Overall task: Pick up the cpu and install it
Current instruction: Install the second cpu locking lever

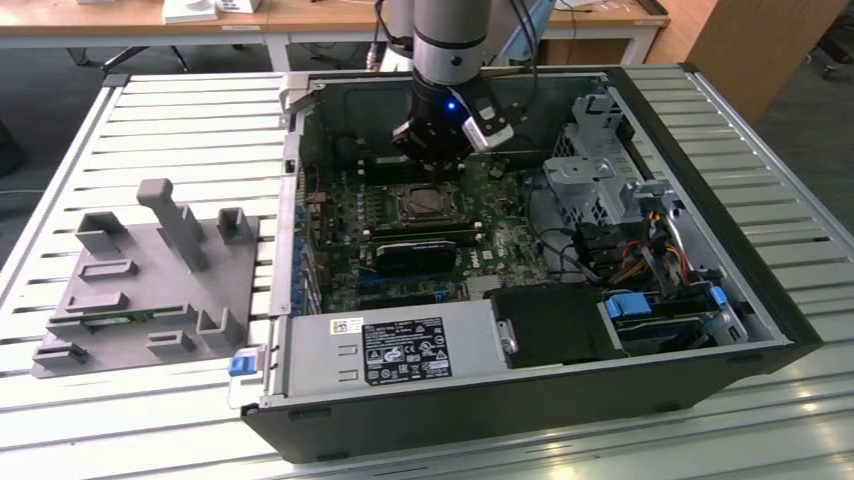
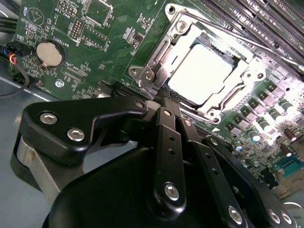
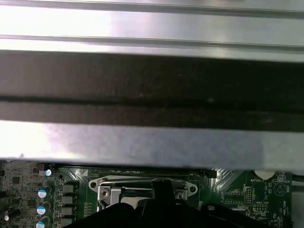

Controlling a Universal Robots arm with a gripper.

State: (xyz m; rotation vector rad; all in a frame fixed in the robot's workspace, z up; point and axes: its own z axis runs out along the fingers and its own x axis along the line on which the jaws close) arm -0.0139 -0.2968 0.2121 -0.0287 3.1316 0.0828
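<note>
Exterior view: arm reaches down into open computer case (image 1: 747, 300) on slatted bench (image 1: 174, 110); pincer (image 1: 430, 165) hangs just above motherboard socket (image 1: 424, 203). Grey fixture block (image 1: 147, 280) lies on bench at exterior view's left.

Second wrist view: cpu (image 2: 202, 71) sits in socket frame (image 2: 156, 71), silvery top exposed; pincer fingers (image 2: 164, 137) pressed together, clenched, holding nothing, just beside socket.

First wrist view: socket frame (image 3: 142, 187) below case wall (image 3: 152, 76).

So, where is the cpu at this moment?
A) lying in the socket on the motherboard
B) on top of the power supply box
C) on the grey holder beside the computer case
A: in the second wrist view the cpu lies flat inside the metal socket frame on the green motherboard.
</note>
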